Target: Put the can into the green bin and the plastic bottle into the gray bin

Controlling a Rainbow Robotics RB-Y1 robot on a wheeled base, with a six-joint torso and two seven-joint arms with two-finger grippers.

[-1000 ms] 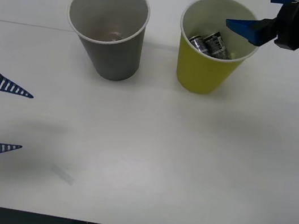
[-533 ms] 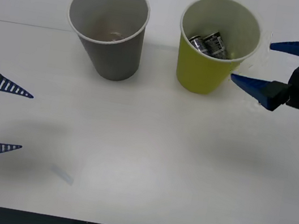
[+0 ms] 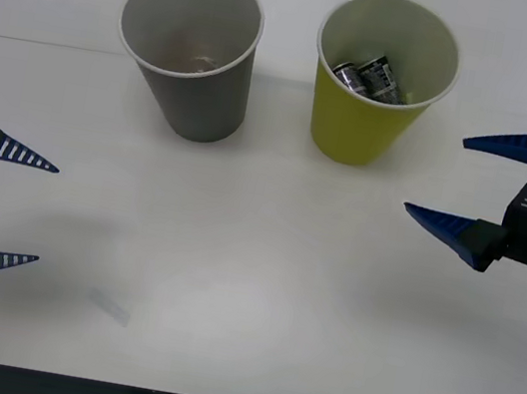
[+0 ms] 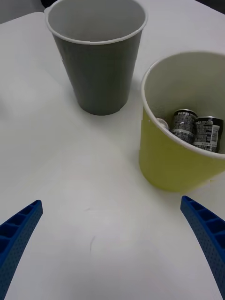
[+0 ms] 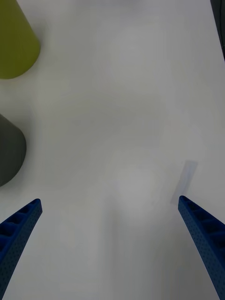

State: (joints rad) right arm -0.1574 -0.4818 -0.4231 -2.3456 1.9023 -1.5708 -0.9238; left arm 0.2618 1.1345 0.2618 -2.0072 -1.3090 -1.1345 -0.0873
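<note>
A large yellow-green tapered paper cup, the green bin (image 3: 383, 86), stands upright on a white bench (image 3: 258, 287). Inside it lie two small dark drink cans (image 3: 369, 78) with white lettering, tipped against the inner wall; the right wrist view shows them side by side (image 4: 196, 129). Beside the green bin, on the robot's left, stands a large gray tapered paper cup with a pale rim, the gray bin (image 3: 189, 48), upright and apart from it.

The right pincer (image 3: 463, 185) hangs open wide and empty, near the green bin on its right and nearer the robot. The left pincer (image 3: 14, 208) waits, also spread wide and empty, well apart from the green bin at the bench's left edge.

The cans' step looks finished. No plastic bottle is in view on the bench; one would be best gripped around its body and released straight above the gray bin's mouth so the light cup is not knocked.

The gray bin's floor is dim; something faint may lie there. A pale flat strip (image 3: 110, 306) on the bench near the left pincer cannot be identified.
</note>
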